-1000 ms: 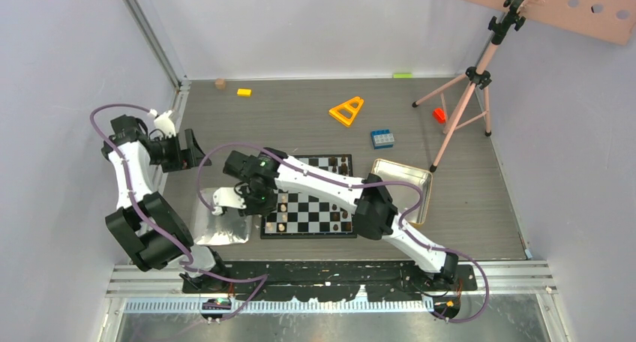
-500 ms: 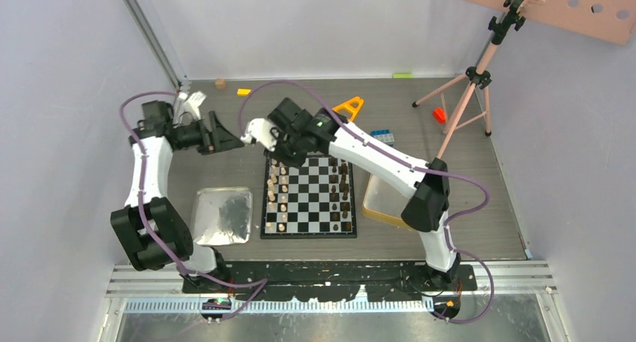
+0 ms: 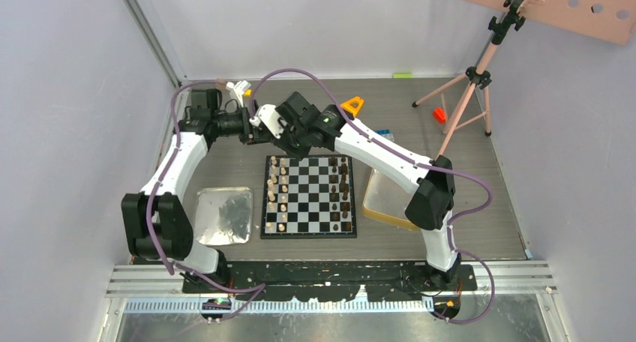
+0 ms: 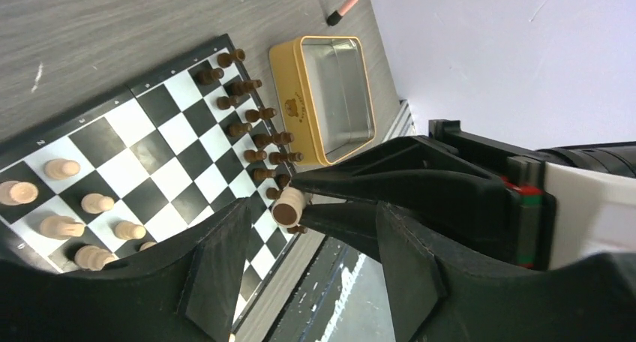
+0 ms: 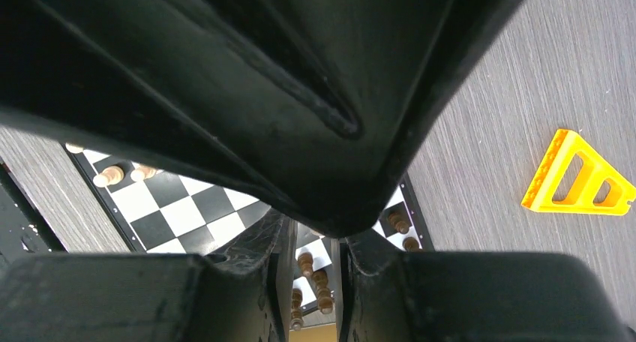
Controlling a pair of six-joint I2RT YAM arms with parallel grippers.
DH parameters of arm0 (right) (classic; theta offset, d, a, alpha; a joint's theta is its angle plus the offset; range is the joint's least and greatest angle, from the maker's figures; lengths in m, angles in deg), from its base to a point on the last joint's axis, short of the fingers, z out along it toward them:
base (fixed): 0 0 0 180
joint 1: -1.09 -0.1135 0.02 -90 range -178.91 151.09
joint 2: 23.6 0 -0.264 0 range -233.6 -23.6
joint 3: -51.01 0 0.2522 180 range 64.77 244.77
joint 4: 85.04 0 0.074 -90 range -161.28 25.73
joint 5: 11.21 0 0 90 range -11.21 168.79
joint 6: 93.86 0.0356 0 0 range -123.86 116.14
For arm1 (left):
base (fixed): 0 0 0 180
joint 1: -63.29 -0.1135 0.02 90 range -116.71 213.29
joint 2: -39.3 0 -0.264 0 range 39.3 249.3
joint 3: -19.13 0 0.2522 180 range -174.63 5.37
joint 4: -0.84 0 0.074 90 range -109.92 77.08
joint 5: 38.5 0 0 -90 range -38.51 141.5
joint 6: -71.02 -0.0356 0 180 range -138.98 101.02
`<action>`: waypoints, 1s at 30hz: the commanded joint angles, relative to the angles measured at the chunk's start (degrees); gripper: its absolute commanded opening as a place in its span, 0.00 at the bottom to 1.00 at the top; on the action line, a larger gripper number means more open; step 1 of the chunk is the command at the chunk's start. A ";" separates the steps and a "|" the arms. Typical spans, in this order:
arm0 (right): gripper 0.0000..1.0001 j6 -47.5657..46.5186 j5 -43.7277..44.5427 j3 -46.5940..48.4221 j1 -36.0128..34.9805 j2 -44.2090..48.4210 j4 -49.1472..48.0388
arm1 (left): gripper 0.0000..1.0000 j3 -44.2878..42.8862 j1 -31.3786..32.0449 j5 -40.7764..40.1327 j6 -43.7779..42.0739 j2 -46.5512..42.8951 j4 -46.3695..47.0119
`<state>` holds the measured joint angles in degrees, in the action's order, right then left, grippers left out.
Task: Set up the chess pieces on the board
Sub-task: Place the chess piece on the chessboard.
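So the board (image 3: pixel 309 207) is sat mid-table, light pieces (image 3: pixel 274 196) lined down its 9 o'clock side, dark ones (image 3: pixel 343 192) at 3. Off its 11 o'clock corner the left gripper (image 3: pixel 246 127) is held fingers-apart around the right gripper (image 4: pixel 304 202), which is clamped on one tan piece (image 4: pixel 288 207).

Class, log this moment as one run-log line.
phase: apparent handover | right gripper: shut on small wooden chess piece | left gripper: open around it
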<state>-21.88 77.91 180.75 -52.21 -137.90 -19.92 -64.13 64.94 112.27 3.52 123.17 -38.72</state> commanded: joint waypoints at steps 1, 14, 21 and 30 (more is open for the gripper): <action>0.07 2.77 0.46 -0.60 0.63 4.12 -3.58 | 0.62 0.64 0.89 2.80 5.94 2.73 4.76; 0.06 4.48 -1.28 0.02 1.73 4.20 -4.32 | 0.57 3.01 2.30 4.54 8.71 4.44 6.32; 0.06 4.90 -2.32 0.23 1.71 4.16 -4.24 | 0.53 2.53 2.99 5.25 9.41 6.13 6.33; 0.06 5.43 -3.07 1.17 1.76 3.71 -4.32 | 0.46 2.68 3.57 6.45 10.67 7.95 7.05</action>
<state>-17.34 75.70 180.12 -50.46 -137.45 -22.00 -61.20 67.98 116.14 13.05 131.11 -34.06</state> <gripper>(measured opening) 0.260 0.475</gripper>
